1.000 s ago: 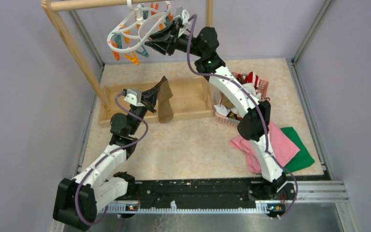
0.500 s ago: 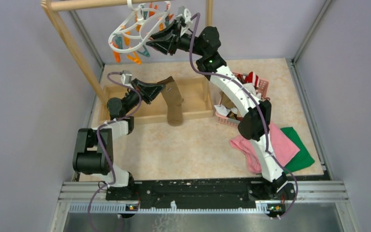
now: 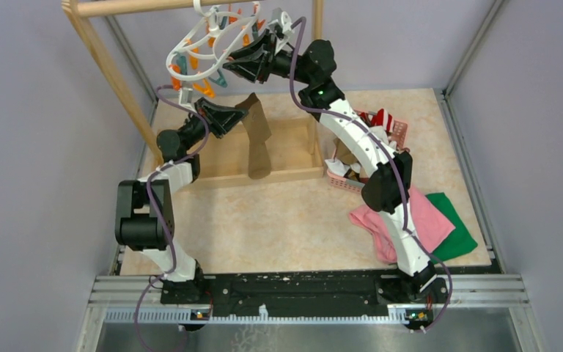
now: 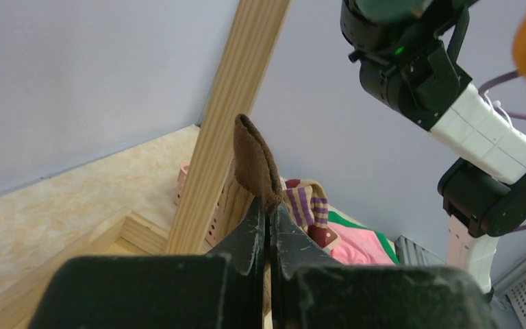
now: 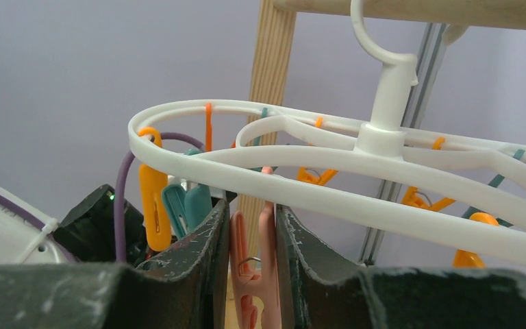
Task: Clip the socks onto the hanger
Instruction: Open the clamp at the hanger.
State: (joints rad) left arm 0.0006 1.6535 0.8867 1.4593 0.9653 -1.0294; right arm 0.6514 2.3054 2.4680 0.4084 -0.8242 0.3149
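The left jaws are closed tight on the top edge of a brown sock (image 3: pixel 258 147), pinching a fold of it that stands up above the tips in the left wrist view. The rest of the sock hangs down in front of the wooden tray (image 3: pixel 293 150) at the foot of the rack (image 3: pixel 132 7). It is held just below the hanger (image 5: pixel 382 140).

The hanger hangs by its hook from the rack's top bar, tilted, with orange and teal clips dangling from its white ring. The right jaws are narrowed on a pink clip (image 5: pixel 250 274) under the ring, one finger pressed on each side of it.

More socks lie in a pink basket (image 3: pixel 399 132) on the surface to the right, near a pink cloth (image 3: pixel 425 216) and a green cloth (image 3: pixel 458 235).
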